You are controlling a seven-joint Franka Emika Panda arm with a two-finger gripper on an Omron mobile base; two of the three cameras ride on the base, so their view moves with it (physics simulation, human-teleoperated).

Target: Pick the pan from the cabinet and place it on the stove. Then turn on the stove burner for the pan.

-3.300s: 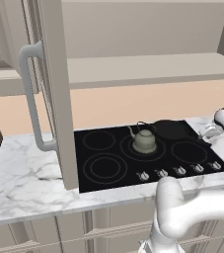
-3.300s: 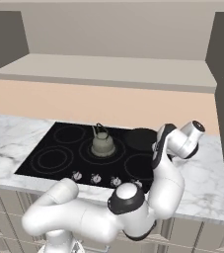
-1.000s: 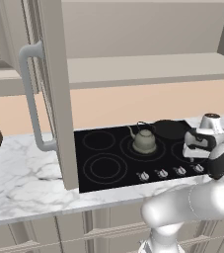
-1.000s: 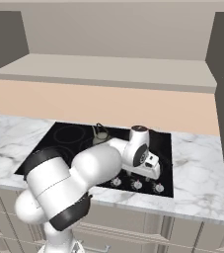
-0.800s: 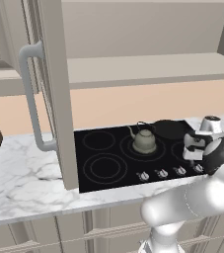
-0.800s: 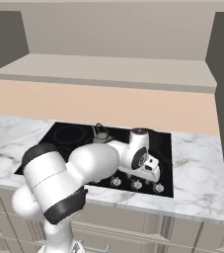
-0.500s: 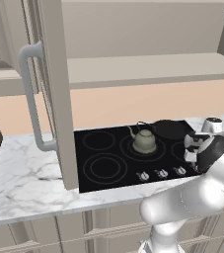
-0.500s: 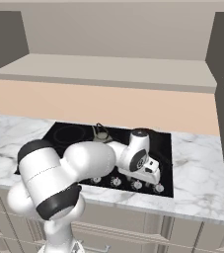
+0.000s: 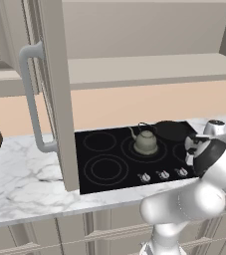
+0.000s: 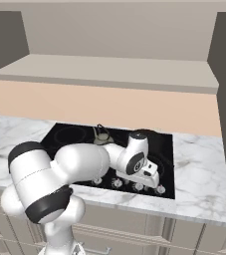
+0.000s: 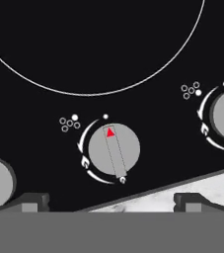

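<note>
Hand has dropped closer to the stove [image 11: 44,44]; fingers [image 11: 32,201] spread wide, empty, above a knob [image 11: 114,149].

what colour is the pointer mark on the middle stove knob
Red, a small triangle on the round grey knob, clearest in the hand view.

You'll find no words or numbers; the stove [image 11: 44,44] carries only signs: a red triangle on the middle knob [image 11: 114,149], flame icons and dot clusters beside it.

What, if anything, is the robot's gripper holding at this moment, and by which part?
Nothing is held. The gripper is open, hovering over a stove knob without closing on it; the pan sits on the stove.
</note>
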